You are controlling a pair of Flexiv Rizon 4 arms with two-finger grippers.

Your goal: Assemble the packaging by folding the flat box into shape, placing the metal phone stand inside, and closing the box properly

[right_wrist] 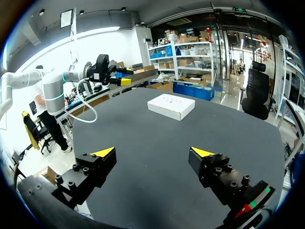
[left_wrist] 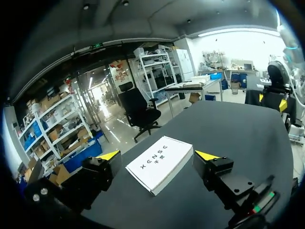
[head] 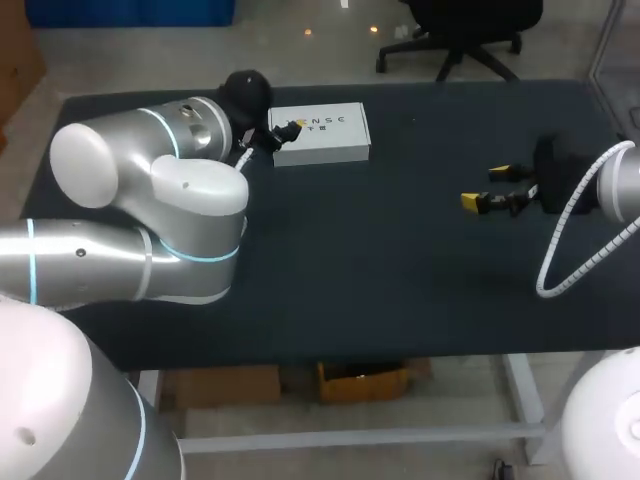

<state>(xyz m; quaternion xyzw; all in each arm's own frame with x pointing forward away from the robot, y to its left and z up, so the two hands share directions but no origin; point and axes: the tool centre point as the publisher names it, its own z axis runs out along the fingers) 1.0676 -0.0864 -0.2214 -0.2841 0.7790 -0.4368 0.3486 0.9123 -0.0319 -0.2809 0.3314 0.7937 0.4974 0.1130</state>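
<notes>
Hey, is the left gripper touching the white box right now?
No. In the left wrist view the white box only appears between the open left gripper; one tip shows a gap, but the other only seems to touch a corner of the box, being well above it.

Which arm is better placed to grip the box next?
Left. The left gripper is open near the box, though still well above it; the right gripper, also open, hangs far off to the side.

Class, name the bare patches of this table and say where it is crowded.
Bare: the middle of the table, between box and right gripper, and the near strip. Crowded: far left, where the left gripper is near the box.
</notes>
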